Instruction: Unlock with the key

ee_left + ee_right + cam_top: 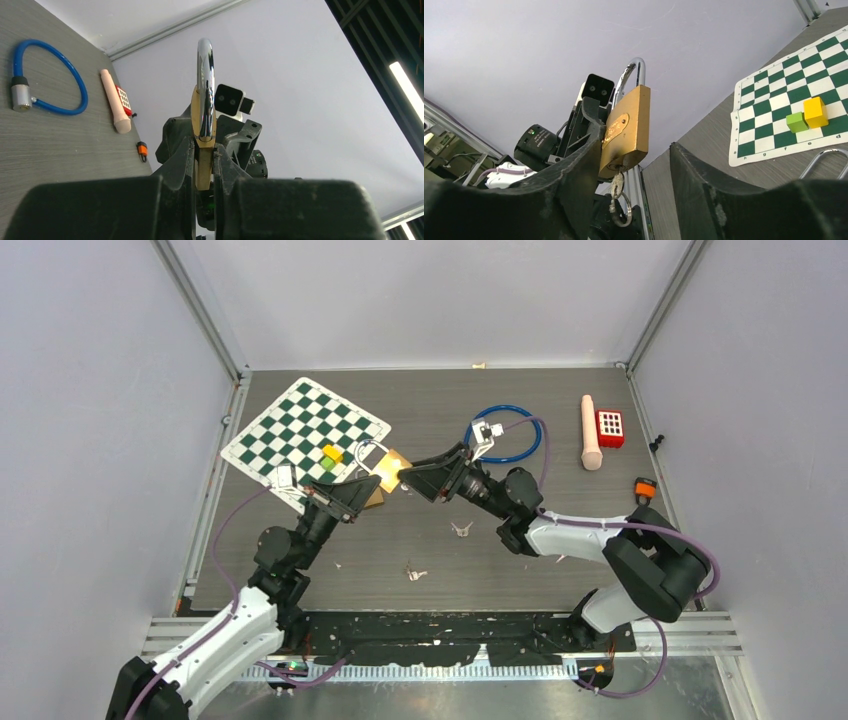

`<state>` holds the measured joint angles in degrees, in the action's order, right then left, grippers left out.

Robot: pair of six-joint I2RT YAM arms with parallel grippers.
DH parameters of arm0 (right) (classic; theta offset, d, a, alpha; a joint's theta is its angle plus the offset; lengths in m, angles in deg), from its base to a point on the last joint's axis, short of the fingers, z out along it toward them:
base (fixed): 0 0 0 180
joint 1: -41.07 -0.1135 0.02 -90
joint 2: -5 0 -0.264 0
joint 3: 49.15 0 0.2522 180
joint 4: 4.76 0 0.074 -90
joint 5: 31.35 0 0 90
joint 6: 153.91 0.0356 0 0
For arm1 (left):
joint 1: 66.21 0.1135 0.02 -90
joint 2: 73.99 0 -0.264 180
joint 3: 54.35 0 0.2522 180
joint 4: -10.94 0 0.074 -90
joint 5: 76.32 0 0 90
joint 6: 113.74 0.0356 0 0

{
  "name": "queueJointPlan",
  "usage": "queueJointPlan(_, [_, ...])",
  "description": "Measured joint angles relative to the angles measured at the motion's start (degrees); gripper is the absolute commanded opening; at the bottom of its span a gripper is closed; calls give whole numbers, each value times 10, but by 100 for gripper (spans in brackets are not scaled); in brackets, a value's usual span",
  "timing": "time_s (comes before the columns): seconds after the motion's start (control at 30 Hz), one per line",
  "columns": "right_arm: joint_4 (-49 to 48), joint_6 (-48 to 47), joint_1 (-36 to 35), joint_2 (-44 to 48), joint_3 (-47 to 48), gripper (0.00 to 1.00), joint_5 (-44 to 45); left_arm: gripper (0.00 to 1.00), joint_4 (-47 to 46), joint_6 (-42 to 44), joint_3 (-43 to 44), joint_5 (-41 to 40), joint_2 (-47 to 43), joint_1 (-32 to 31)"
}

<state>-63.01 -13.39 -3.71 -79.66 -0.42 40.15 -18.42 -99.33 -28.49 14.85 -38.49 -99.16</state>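
brass padlock x1: off the counter, pinched edge-on by left gripper | key x1: in keyhole, ring dangling | right gripper: spread, holding nothing | loose metal bits x2: possibly spare keys | cubes x2: yellow cube, green cube

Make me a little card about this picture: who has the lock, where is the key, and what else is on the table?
left gripper: shut on the padlock, holding it up off the table
padlock: brass body, silver shackle on top; cannot tell if it is unlocked
key: stuck in the keyhole underneath, its ring dangling
right gripper: open, fingers on either side of the padlock, not gripping the key
chessboard: far left of the table, with a yellow block and a green block on it
blue cable lock: lying behind the right gripper
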Motion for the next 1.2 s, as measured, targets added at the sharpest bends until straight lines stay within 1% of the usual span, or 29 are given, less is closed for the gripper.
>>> queueJointPlan(0.03, [4,3,0,0,0,55,2,0,0,-3,0,0,0,0])
queueJointPlan(0.13, [7,8,0,-1,0,42,5,0,-4,-7,0,0,2,0])
queueJointPlan(0.2, [5,14,0,-1,1,38,6,0,-7,-8,0,0,5,0])
queueJointPlan(0.33, [-5,27,0,-3,1,39,6,0,-12,-13,0,2,12,0])
queueJointPlan(0.4, [-14,36,0,-8,1,29,6,0,-13,-17,0,3,13,0])
queueJointPlan(0.43, [-17,39,0,-11,1,19,6,0,-13,-18,0,4,14,0])
queueJointPlan(0.47, [-20,45,0,-13,1,14,7,0,-13,-19,0,4,15,0])
queueJointPlan(0.5, [-25,54,1,-15,2,7,6,0,-13,-19,0,3,15,1])
queueJointPlan(0.57, [-33,67,1,-15,2,5,6,1,-17,-19,0,1,16,2])
queueJointPlan(0.63, [-37,75,1,-15,2,5,5,16,-25,-20,0,2,17,2])
queueJointPlan(0.67, [-39,80,1,-15,2,5,5,27,-28,-20,0,2,17,2])
queueJointPlan(0.7, [-40,83,1,-15,2,5,5,33,-31,-20,0,2,18,2])
queueJointPlan(0.73, [-41,85,1,-15,2,5,4,41,-35,-21,0,2,21,2])
queueJointPlan(0.83, [-36,89,2,-17,2,5,4,53,-51,-23,0,5,27,2])
queueJointPlan(0.9, [-33,97,3,-20,2,5,4,55,-62,-26,0,7,31,1])
queueJointPlan(1.1, [-38,130,3,-36,2,5,3,55,-77,-29,0,15,52,1])
queueJointPlan(1.2, [-39,145,3,-44,2,5,2,52,-79,-30,0,18,63,1])
